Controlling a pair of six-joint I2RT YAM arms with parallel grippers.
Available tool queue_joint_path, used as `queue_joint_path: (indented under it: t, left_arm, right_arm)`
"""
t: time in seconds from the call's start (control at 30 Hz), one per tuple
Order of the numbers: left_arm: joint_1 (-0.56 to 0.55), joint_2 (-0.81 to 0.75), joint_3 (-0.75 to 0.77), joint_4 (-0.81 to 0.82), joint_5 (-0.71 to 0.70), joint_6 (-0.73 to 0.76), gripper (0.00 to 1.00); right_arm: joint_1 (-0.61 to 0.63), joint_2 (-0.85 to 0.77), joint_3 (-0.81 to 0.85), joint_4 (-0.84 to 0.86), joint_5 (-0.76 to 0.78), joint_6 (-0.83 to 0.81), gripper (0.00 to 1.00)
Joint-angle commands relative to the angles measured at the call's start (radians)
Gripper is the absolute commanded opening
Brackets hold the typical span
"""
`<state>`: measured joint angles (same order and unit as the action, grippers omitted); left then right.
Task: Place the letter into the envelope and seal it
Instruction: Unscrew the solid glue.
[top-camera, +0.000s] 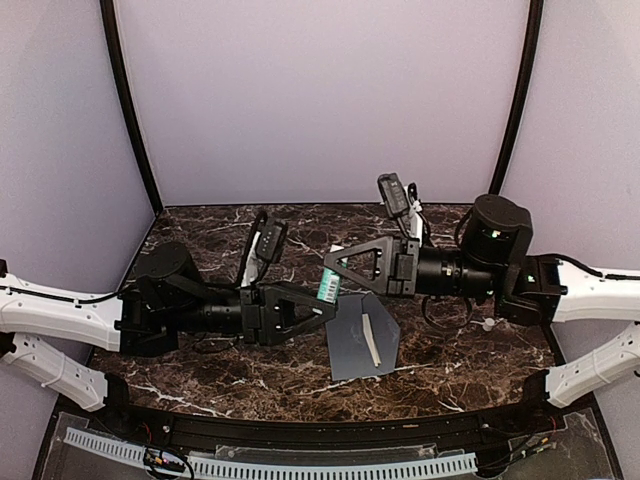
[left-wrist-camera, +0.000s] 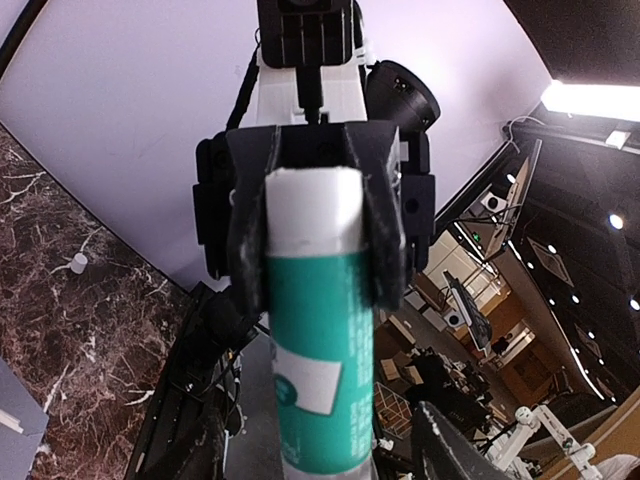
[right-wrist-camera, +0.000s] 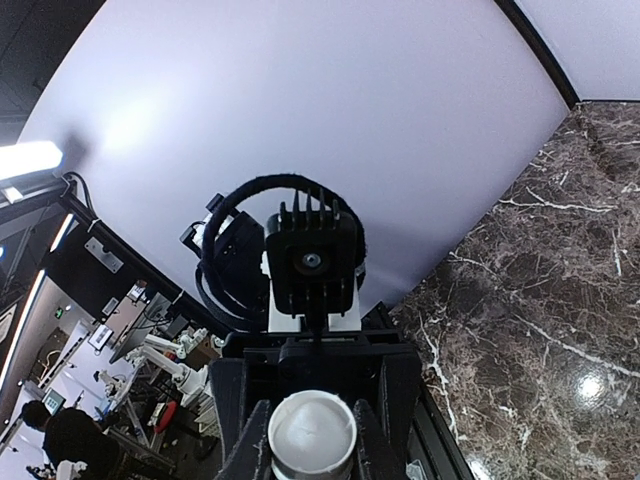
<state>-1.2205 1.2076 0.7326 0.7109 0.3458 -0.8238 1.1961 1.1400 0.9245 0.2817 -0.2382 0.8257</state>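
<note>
I see the right gripper (top-camera: 333, 277) clamped on the glue stick's (left-wrist-camera: 320, 400) white end, with the left gripper (top-camera: 327, 308) spread wide around the other end.

Looked like a robotics lab: marble tabletop (top-camera: 300, 375) boxed in by pale booth walls (top-camera: 320, 90), with ceiling strip lights (left-wrist-camera: 590, 98), cluttered desks (right-wrist-camera: 165, 350) and another white arm (left-wrist-camera: 545, 425) beyond.

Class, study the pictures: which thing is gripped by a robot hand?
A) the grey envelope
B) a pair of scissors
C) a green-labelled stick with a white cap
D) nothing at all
C: the green-labelled stick has its white cap clamped in the right hand, while the envelope lies flat on the table.
</note>
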Motion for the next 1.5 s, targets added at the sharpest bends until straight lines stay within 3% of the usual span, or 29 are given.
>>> queue_joint_path:
  t: [0.0,0.37,0.7,0.93,1.17,1.47]
  left_arm:
    - [-0.001,-0.014,0.044,-0.054,0.079,0.01,0.6]
    - [-0.002,0.028,0.054,0.013,0.12,-0.02,0.32]
    - [-0.002,0.03,0.041,0.015,0.125,-0.034,0.29]
    - [-0.002,0.028,0.04,0.003,0.112,-0.026,0.09]
    - [-0.002,0.013,0.056,-0.111,0.023,0.007,0.0]
    - [-0.002,-0.011,0.1,-0.361,-0.19,0.039,0.0]
  right_arm:
    - [0.006,-0.026,0.051,-0.038,0.013,0.006,0.02]
    - [0.006,-0.024,0.078,-0.085,-0.013,0.006,0.0]
    - [0.006,-0.026,0.091,-0.113,-0.005,-0.003,0.0]
    - [0.006,-0.029,0.094,-0.133,0.016,-0.011,0.0]
    - [0.006,0.011,0.122,-0.198,0.06,-0.034,0.0]
    - [0.03,0.092,0.204,-0.374,0.224,-0.028,0.0]
